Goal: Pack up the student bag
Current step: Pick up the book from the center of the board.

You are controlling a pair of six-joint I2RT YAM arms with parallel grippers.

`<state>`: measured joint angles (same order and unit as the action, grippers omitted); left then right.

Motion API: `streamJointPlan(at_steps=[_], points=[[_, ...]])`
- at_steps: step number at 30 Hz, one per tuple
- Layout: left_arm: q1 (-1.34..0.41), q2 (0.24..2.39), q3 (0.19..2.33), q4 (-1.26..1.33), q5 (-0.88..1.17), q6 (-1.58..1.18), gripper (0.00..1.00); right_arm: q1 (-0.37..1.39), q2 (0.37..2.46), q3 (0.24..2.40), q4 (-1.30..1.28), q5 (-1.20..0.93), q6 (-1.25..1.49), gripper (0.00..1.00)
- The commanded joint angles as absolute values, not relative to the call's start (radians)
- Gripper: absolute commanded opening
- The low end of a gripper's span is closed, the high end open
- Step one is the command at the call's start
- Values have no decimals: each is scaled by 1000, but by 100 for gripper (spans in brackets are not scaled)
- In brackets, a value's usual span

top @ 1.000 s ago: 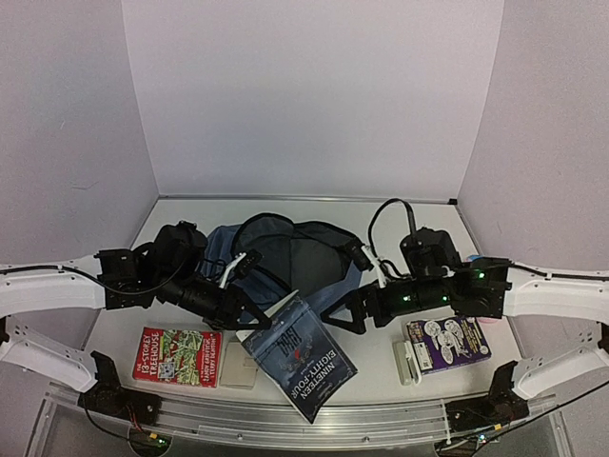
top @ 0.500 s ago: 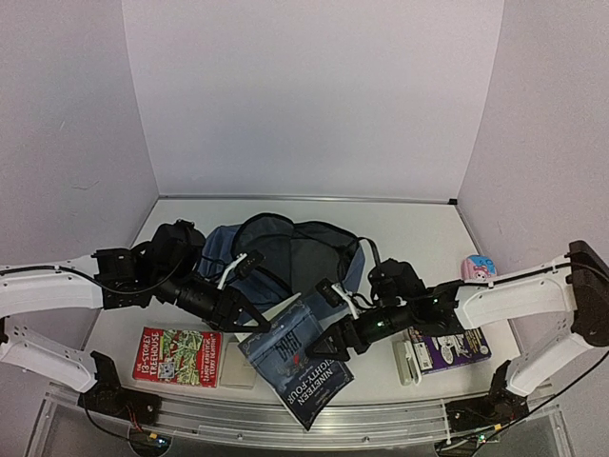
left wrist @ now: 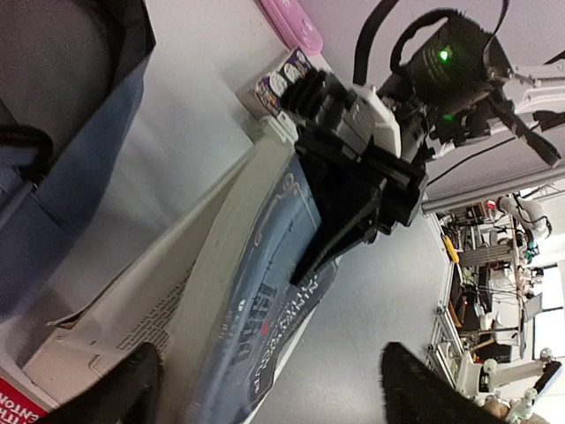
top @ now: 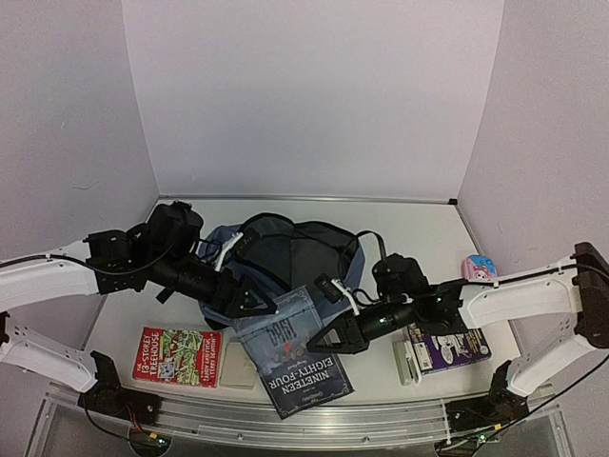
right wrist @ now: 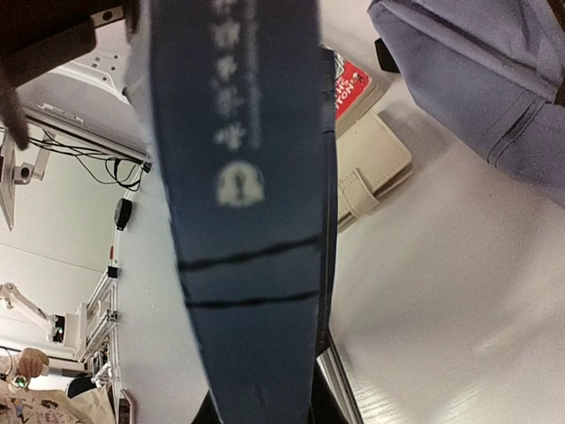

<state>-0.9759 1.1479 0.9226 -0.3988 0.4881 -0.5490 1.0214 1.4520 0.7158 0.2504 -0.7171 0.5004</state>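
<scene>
The student bag [top: 285,249] lies open at the table's middle, slate-blue with black straps; one edge of it shows in the left wrist view [left wrist: 62,177] and another in the right wrist view [right wrist: 477,79]. A dark blue book, "Nineteen Eighty-Four" [top: 297,354], tilts in front of the bag. My right gripper [top: 333,335] is shut on the book's right edge, and the book's spine [right wrist: 247,177] fills the right wrist view, hiding the fingers. My left gripper [top: 255,303] stands open at the book's upper left corner; the book [left wrist: 256,300] lies between its spread fingers [left wrist: 128,389].
A red "Treehouse" book [top: 176,355] and a beige wallet [top: 238,367] lie at the front left. At the front right are a purple comic book [top: 447,345] and a small white item [top: 407,362]. A pink pencil case [top: 479,267] sits by the right wall.
My left gripper has opened and let go of the blue book. My right gripper has reached in and shut on the book's right edge. The book has turned and dropped flatter.
</scene>
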Motion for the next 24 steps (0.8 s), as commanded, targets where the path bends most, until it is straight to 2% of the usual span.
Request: streamJointPlan(at_steps=[1,9,24], points=[[-953,1134,1079,-496,418,-404,99,1018,1363,766,236,-714,520,0],[-950,1322,1273,-700,573,-210,100,1017,1321,850,98,-783,492,0],[-950,1464,1313,-662,824,-149,100,1021,1301,949,4,-968,467,0]])
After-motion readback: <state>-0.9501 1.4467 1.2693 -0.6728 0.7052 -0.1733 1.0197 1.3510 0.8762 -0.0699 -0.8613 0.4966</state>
